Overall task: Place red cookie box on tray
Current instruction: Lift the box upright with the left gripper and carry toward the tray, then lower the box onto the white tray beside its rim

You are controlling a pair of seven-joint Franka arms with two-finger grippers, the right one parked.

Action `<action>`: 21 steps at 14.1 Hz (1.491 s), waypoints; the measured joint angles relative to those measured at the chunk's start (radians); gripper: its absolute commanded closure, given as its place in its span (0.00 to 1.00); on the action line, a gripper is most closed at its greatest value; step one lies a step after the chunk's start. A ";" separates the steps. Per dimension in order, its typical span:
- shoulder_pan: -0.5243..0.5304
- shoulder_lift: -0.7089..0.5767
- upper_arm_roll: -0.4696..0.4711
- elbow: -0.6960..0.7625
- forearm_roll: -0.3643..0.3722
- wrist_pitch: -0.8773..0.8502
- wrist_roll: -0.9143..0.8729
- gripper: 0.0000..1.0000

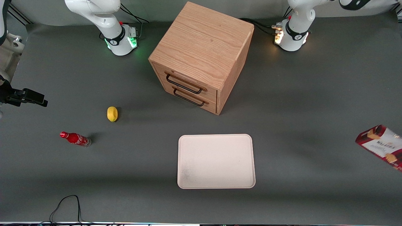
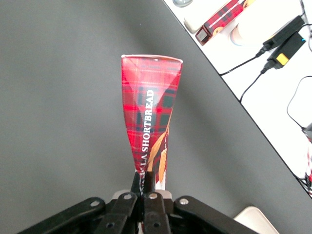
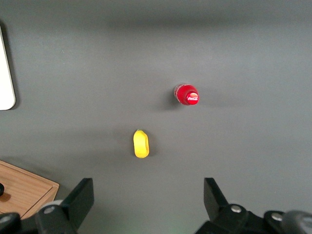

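Note:
My left gripper (image 2: 147, 179) is shut on one end of the red cookie box (image 2: 150, 107), a long dark red tartan carton with a white label and biscuit pictures. In the front view the box (image 1: 381, 142) shows tilted at the working arm's end of the table, partly cut off by the picture's edge; the gripper itself is out of that view. The pale cream tray (image 1: 216, 161) lies flat and bare near the front camera, well apart from the box. A corner of the tray shows in the left wrist view (image 2: 254, 220).
A wooden drawer cabinet (image 1: 201, 56) stands farther from the camera than the tray. A yellow lemon (image 1: 112, 113) and a small red soda bottle (image 1: 75, 138) lie toward the parked arm's end. Off the table's edge, another tartan box (image 2: 219, 19) and cables (image 2: 280, 41) lie on a white surface.

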 measured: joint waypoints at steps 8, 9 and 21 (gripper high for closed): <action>-0.039 -0.056 -0.093 -0.001 -0.003 -0.144 0.174 1.00; -0.068 -0.056 -0.120 -0.003 -0.002 -0.150 0.182 1.00; -0.564 0.007 -0.138 -0.024 0.039 -0.061 0.170 1.00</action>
